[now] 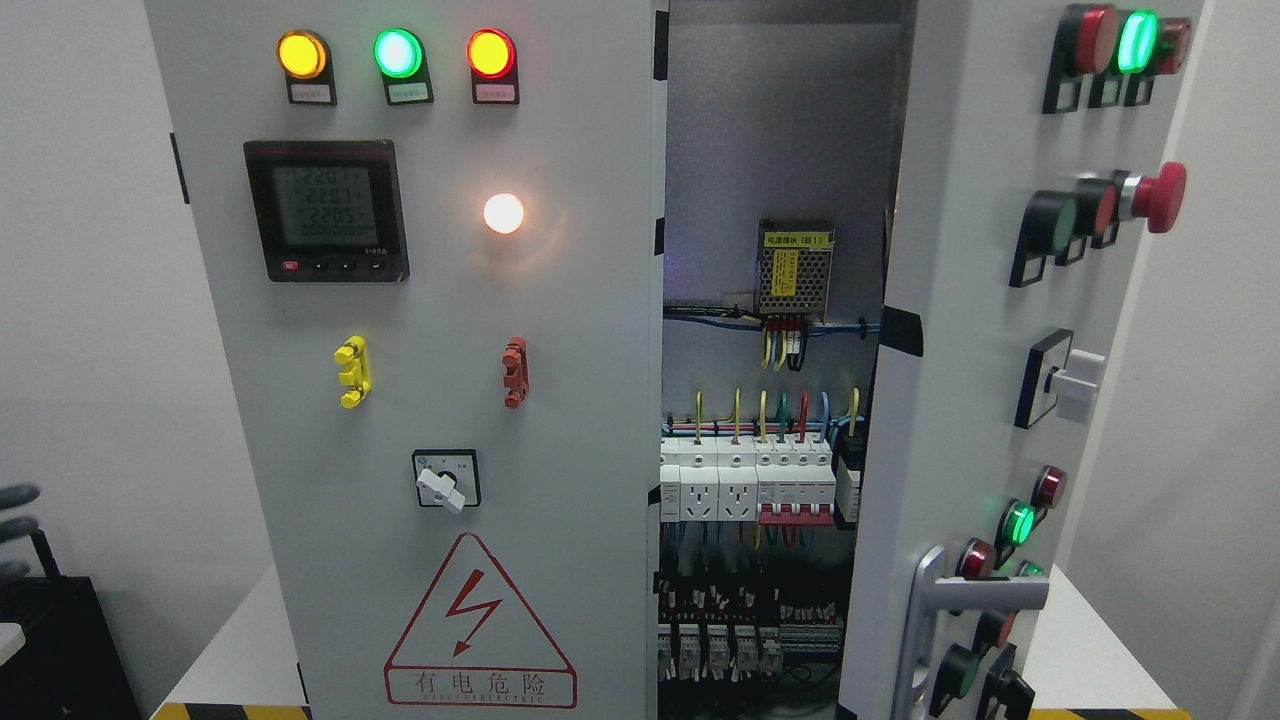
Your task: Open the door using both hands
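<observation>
1. Here's the cabinet (640,120) right in front of me, and it has two doors: the right door (960,330) stands swung out with its edge turned toward me, while the left door (560,400) sits shut, flat to my view
2. My left hand (16,530) shows only as a dark sliver at the left edge, well apart from the cabinet. I cannot tell whether it is spread or closed, and it seems to hold nothing. My right hand is out of sight
3. First risk: the right door has one silver handle (930,620) low down, crowded by buttons. A sloppy reach there could press one, or knock the one red mushroom button (1160,197) higher up
4. Second risk: the gap shows live gear, one power supply (795,265) above a row of breakers (760,480) with coloured wires. A hand drifting inward could snag them
5. Third risk: I see no handle on the left door, so pulling at its edge near the gap could slip, and a loose right door might swing back on my arm
6. Count on the left door: three top lamps (397,52) in yellow, green and red, one white lamp (503,213), one meter (326,210), one yellow clip (352,372), one red clip (514,372), one rotary switch (445,480), one warning triangle (478,625)
</observation>
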